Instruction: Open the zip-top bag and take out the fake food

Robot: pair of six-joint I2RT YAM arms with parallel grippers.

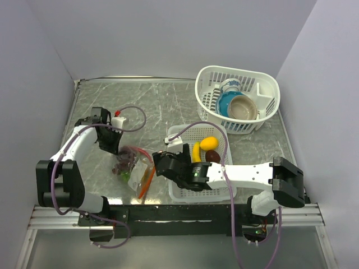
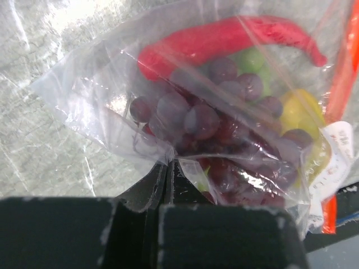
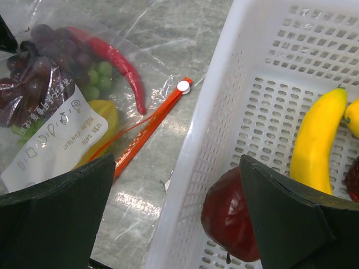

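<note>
The zip-top bag (image 1: 136,170) lies on the table left of the front basket, its orange zipper strip (image 3: 148,131) towards that basket. Inside it show purple grapes (image 2: 202,120), a red chili (image 2: 224,36), a green piece (image 2: 251,59) and a yellow piece (image 2: 300,109). My left gripper (image 2: 167,168) is shut on a pinch of the bag's plastic at the end away from the zipper. My right gripper (image 3: 176,168) hangs open over the basket's left rim (image 3: 196,145), holding nothing. In that basket lie a banana (image 3: 317,140), a dark red apple (image 3: 227,216) and a yellow-orange round fruit (image 1: 208,143).
A larger white basket (image 1: 269,89) at the back right holds a blue bowl (image 1: 225,102) and a tan bowl (image 1: 243,107). Walls close the table on the left, back and right. A white label (image 3: 56,140) is stuck on the bag.
</note>
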